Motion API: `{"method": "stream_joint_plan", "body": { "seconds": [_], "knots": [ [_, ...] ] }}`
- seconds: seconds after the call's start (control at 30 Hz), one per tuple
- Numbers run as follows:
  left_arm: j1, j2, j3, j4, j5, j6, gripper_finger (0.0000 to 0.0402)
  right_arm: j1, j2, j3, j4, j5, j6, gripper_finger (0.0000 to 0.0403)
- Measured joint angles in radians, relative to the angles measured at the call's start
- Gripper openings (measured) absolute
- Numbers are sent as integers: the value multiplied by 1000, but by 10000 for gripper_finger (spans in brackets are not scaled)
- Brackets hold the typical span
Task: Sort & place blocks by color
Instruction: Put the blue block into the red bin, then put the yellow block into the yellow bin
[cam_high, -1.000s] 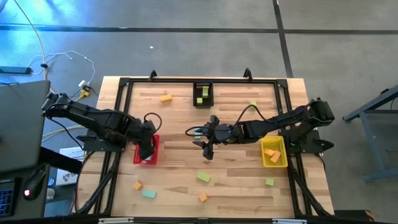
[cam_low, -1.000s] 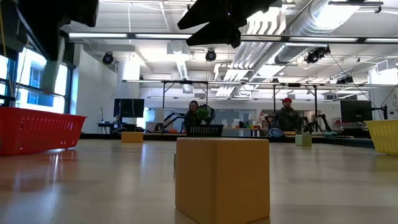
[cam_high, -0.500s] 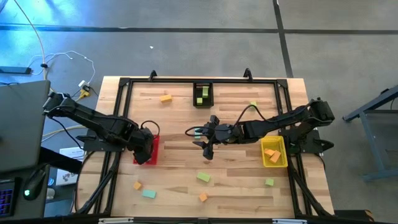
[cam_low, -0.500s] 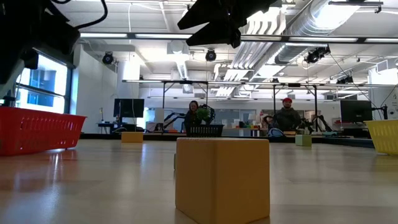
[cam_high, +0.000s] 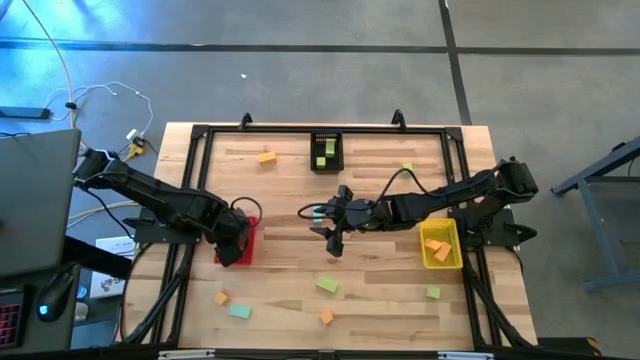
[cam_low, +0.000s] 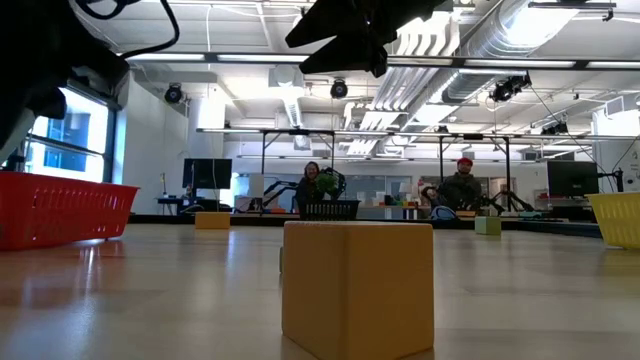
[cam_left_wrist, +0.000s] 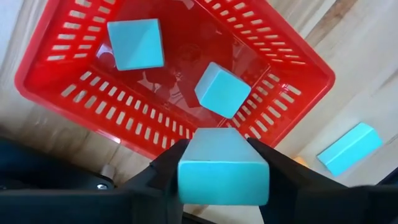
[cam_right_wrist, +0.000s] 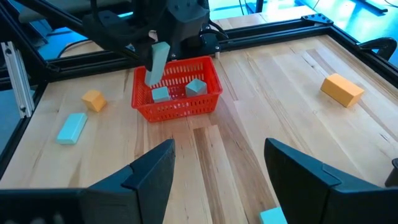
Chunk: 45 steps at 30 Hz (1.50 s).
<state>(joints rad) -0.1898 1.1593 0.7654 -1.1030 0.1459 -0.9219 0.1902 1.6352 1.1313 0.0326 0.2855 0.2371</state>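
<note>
Over the red bin (cam_left_wrist: 59, 46), our left gripper (cam_left_wrist: 222, 163) clamps a smooth teal bar (cam_left_wrist: 222, 167) between its fingers; since a second ago it has slid off the bin's centre. Two teal cubes (cam_left_wrist: 135, 43) lie inside the slotted plastic. Our right gripper (cam_right_wrist: 214, 171) gapes mid-table.

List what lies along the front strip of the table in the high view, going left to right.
Orange block → mint-teal bar → lime green block and orange block, level with each other → small green block.
</note>
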Motion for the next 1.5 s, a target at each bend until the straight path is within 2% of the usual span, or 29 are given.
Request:
{"method": "stream_joint_plan", "body": {
  "seconds": [0.13, 0.33, 0.47, 0.67, 0.77, 1.0, 1.13, 1.5],
  "knots": [
    [0, 9, 0, 0, 0, 60, 167, 0, 0, 0, 0, 0, 1, 233],
    [10, 9, 0, 0, -21, 62, 198, 0, 0, 0, 0, 0, -2, 233],
    [50, 9, 0, 0, -2, 76, 203, 0, 0, 0, 0, 0, -2, 233],
    [125, 9, 32, 0, -12, 208, 204, 0, 0, 0, 0, 0, -2, 233],
    [169, 9, 73, 0, -72, 296, 204, 0, 0, 0, 0, 0, -2, 233],
    [286, 9, 170, 10, -350, 533, 204, 0, 0, 0, 0, 0, -2, 233],
    [360, 9, 192, 64, -464, 668, 204, 0, 0, 0, 0, 0, -2, 233],
    [572, 9, 193, 333, -475, 974, 222, 0, 0, 0, -1, 0, 2, 233]
  ]
}}
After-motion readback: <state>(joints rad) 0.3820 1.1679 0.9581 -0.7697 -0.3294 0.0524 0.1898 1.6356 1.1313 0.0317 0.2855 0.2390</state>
